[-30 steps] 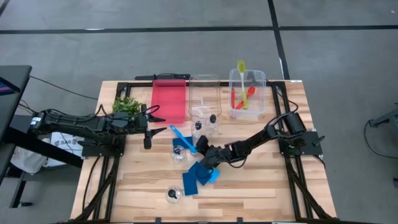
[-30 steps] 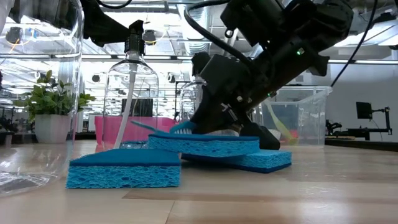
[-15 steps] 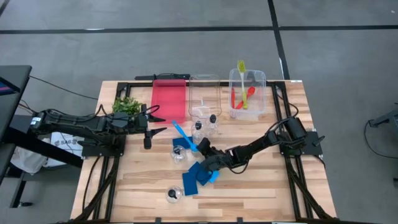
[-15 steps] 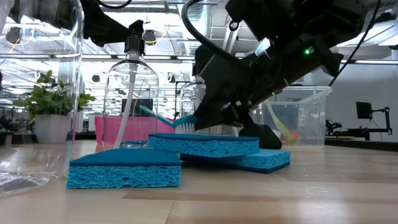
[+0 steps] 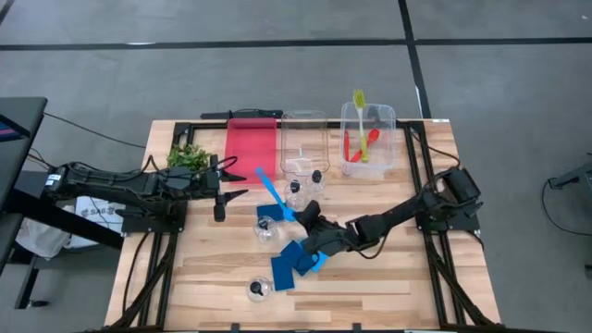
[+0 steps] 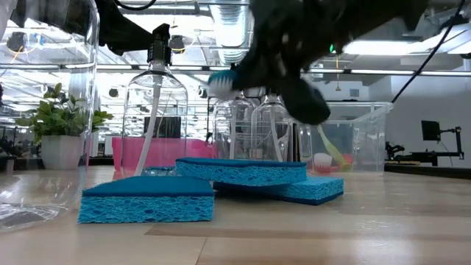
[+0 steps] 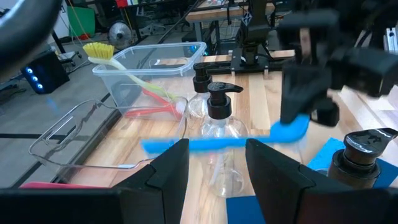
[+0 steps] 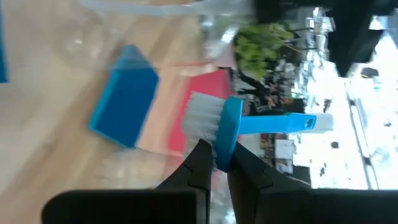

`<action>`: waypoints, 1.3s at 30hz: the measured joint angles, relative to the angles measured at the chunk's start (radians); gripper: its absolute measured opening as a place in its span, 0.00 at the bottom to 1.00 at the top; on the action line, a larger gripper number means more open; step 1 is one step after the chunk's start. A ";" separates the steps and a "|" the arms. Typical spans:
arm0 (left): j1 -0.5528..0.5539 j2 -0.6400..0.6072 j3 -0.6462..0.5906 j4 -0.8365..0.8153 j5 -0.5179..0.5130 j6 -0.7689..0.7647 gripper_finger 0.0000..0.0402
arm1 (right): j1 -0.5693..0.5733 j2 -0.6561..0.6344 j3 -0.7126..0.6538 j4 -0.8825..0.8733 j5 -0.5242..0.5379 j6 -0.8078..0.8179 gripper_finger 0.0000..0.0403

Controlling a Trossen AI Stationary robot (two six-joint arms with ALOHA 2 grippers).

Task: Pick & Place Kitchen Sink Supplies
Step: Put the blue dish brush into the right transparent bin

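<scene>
- Near the middle of the table, the right gripper [image 5: 305, 218] is clamped on the head end of the blue brush [image 5: 272, 194]; the right wrist view shows both fingers pinching it just behind the white bristles.
- Compared with a second ago, the brush has come up off the sponges: in the low view its head [image 6: 221, 81] now hangs well above them, where before it lay against the top one.
- From above, the handle now points toward the red tray [image 5: 252, 148], farther up the table than it did, and the right arm's base joints have swung outward.
- Blue sponges [image 5: 294, 262] lie where they were, stacked and overlapping, just beside the gripper.
- Clear black-capped bottles [image 5: 306, 186] stand near the clear bin [image 5: 302, 123]; another lies alone at the front edge [image 5: 257, 289].
- Yellow-green and red brushes [image 5: 361, 139] sit in the far bin [image 5: 389, 118].
- Beside the plant [image 5: 188, 155], the left gripper [image 5: 239, 183] waits with its fingers apart, holding nothing, unchanged.
- Motion blur smears the right arm in the low view, so its fingers cannot be made out there.
- The brush handle partly hides the bottles in the left wrist view.
</scene>
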 joint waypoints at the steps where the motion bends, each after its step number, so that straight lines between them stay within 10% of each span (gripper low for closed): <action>1: 0.000 0.000 0.000 0.000 0.000 0.000 0.40 | 0.007 -0.018 0.000 -0.009 0.018 -0.003 0.05; 23: 0.000 0.000 0.000 0.001 0.000 0.000 0.40 | -0.026 -0.484 0.001 -0.127 0.617 0.114 0.07; 34: 0.000 0.000 0.000 0.001 0.000 0.000 0.40 | -0.137 -0.595 0.001 -0.594 0.630 0.721 0.07; 39: 0.000 0.000 0.000 0.001 0.000 0.000 0.40 | -0.156 -0.623 0.001 -0.762 0.363 1.067 0.07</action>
